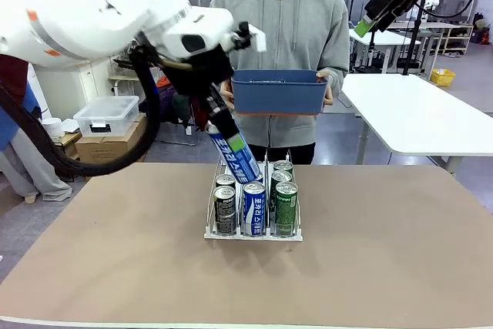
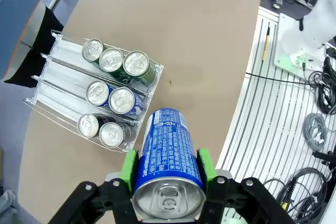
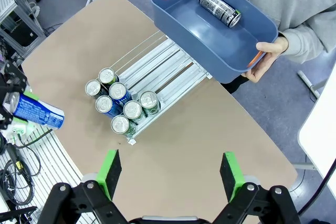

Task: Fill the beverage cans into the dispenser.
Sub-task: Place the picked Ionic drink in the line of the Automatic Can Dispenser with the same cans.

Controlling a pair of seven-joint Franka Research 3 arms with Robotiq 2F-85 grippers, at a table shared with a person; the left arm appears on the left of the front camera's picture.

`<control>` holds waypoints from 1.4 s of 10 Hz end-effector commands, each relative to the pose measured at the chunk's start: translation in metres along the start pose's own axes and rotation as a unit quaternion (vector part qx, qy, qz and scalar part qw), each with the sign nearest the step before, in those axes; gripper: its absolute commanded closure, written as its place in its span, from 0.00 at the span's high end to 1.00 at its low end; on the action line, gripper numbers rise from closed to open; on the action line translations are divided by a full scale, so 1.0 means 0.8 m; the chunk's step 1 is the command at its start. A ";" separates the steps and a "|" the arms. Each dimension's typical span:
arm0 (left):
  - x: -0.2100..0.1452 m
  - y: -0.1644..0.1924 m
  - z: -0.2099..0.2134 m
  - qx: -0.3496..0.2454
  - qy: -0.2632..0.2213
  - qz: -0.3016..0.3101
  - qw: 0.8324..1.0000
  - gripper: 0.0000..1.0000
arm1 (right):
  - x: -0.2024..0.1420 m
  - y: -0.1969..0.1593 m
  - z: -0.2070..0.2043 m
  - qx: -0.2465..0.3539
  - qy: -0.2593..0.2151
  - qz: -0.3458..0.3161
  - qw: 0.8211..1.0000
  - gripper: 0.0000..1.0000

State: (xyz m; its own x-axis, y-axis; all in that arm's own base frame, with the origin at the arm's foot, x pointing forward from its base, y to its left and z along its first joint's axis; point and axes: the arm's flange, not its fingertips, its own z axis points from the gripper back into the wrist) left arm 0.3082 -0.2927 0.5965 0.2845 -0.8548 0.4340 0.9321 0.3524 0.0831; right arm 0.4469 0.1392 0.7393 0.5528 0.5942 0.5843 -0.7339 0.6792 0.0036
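Low clear three-lane rack [image 1: 254, 237] holding seven upright aluminium cans [image 1: 253, 209]: two black, two blue-and-white, three green. Blue-and-white can [image 1: 235, 153] tilted above its rear; black can [image 3: 219, 8] lying in blue bin [image 3: 199, 45].

포카리스웨트 on blue-and-white can [image 1: 253, 209] (vertical print)

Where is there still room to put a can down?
The back parts of all three dispenser lanes, behind the cans, toward the person, are bare. The table is bare left, right and in front of the dispenser. Its front end is crowded with seven cans.
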 end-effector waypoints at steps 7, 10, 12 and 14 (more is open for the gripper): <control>0.002 -0.056 -0.088 0.033 0.072 -0.035 0.996 0.57 | -0.001 0.001 0.002 0.003 0.003 0.000 1.000 1.00; 0.000 -0.063 -0.117 0.043 0.068 -0.037 0.996 0.57 | -0.001 0.001 0.002 0.003 0.003 0.000 1.000 1.00; 0.000 -0.060 -0.108 0.022 0.073 -0.043 0.996 0.57 | -0.001 0.001 0.002 0.003 0.003 0.000 1.000 1.00; 0.000 -0.060 -0.108 0.022 0.073 -0.043 0.996 0.57 | -0.001 0.001 0.002 0.003 0.003 0.000 1.000 1.00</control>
State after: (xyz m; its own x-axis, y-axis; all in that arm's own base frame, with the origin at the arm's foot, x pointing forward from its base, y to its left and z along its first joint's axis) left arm 0.2860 -0.3439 0.5076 0.2361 -0.9277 0.2890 0.9456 0.2878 0.1514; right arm 0.4469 0.1392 0.7393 0.5527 0.5942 0.5843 -0.7339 0.6792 0.0036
